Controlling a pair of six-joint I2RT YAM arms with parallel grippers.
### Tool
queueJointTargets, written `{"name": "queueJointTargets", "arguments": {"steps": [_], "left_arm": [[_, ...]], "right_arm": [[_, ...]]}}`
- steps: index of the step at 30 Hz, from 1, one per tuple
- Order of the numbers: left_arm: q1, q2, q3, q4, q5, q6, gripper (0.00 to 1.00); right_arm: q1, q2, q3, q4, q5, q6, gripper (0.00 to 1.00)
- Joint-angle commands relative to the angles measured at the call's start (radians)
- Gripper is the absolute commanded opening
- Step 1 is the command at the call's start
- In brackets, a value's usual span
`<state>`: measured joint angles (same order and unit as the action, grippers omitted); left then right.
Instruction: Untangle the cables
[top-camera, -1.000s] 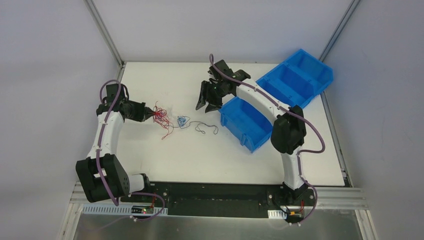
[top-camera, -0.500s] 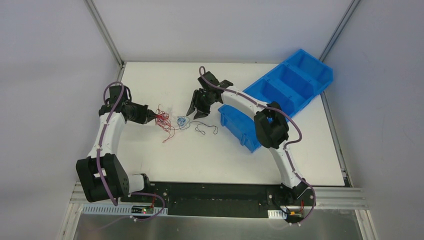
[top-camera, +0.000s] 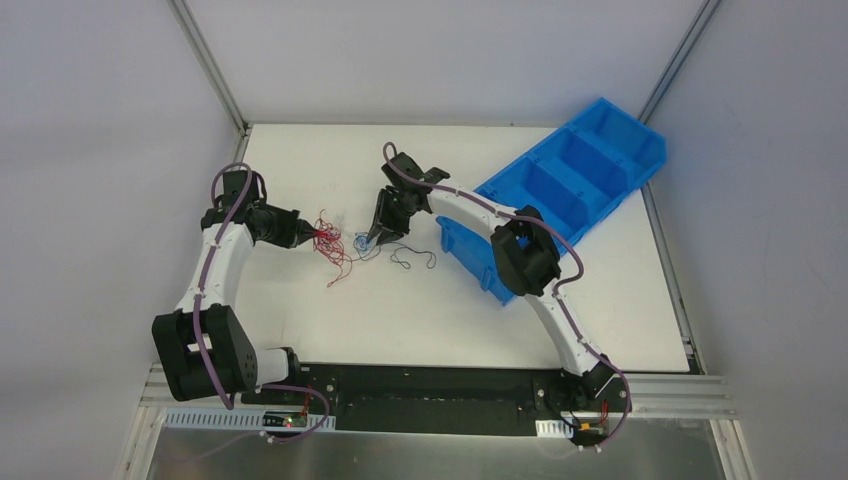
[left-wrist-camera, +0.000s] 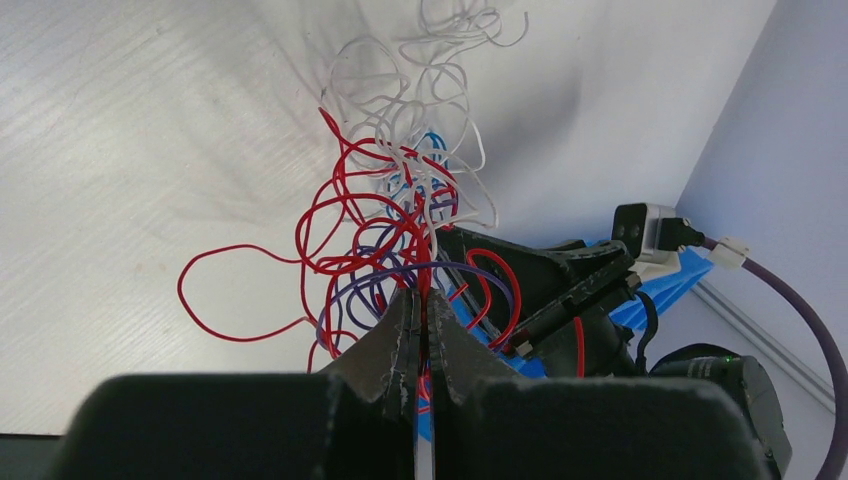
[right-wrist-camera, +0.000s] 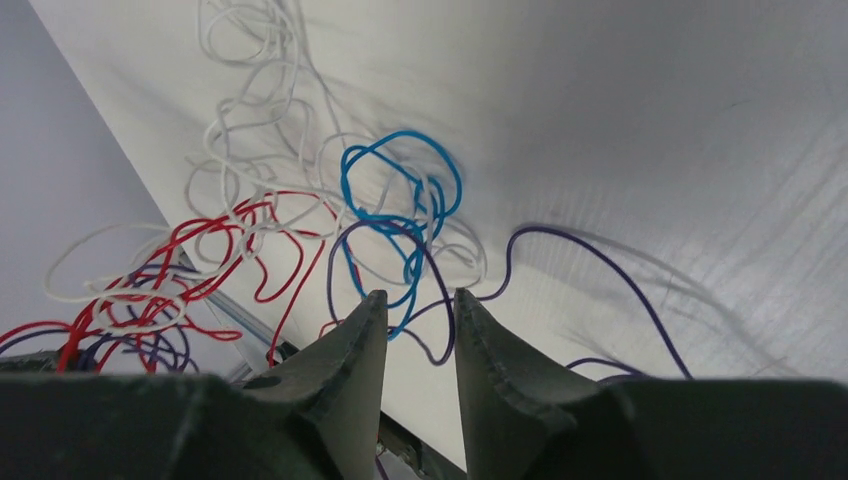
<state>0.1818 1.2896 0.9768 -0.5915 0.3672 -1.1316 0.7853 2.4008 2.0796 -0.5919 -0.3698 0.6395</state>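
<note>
Two end effectors meet at one tangle of cables (top-camera: 338, 248), left of the counter's middle.

My left end effector (left-wrist-camera: 420, 300) is clenched on the red strands, where they bunch with purple and white ones. My right end effector (right-wrist-camera: 412, 300) hangs low just beside the blue loop (right-wrist-camera: 398, 195), fingers parted by a narrow gap. Blue and purple strands cross in front of that gap, and I cannot tell whether they touch the fingers. Under my right arm sits the smaller blue bin (top-camera: 465, 248), with the long blue bin (top-camera: 620, 150) beyond it at the far right corner, both apart from the wires. White counter (top-camera: 420, 315) shows between the tangle and the near edge, and walls stand along the left and far edges.
</note>
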Motion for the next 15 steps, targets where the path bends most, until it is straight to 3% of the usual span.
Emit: {"name": "queueJointTargets", "arguments": {"steps": [1,3,8,11,13,15], "left_arm": [[-0.014,0.002,0.041,-0.011,0.023,0.020,0.00],[-0.015,0.001,0.045,-0.011,0.024,0.019,0.00],[-0.018,0.001,0.048,-0.011,0.026,0.019,0.00],[-0.019,-0.003,0.042,-0.011,0.023,0.019,0.00],[-0.018,-0.007,0.035,-0.011,0.020,0.018,0.00],[-0.010,-0.014,0.033,-0.013,0.011,0.028,0.00]], "right_arm": [[0.006,0.021,0.046,-0.035,0.047,-0.012,0.29],[0.006,0.020,0.041,-0.046,0.076,-0.022,0.24],[0.006,0.030,0.047,-0.068,0.119,-0.048,0.24],[0.008,0.038,0.072,-0.069,0.127,-0.066,0.16],[0.009,0.040,0.107,-0.088,0.137,-0.088,0.02],[0.009,0.020,0.140,-0.110,0.153,-0.115,0.00]]}}
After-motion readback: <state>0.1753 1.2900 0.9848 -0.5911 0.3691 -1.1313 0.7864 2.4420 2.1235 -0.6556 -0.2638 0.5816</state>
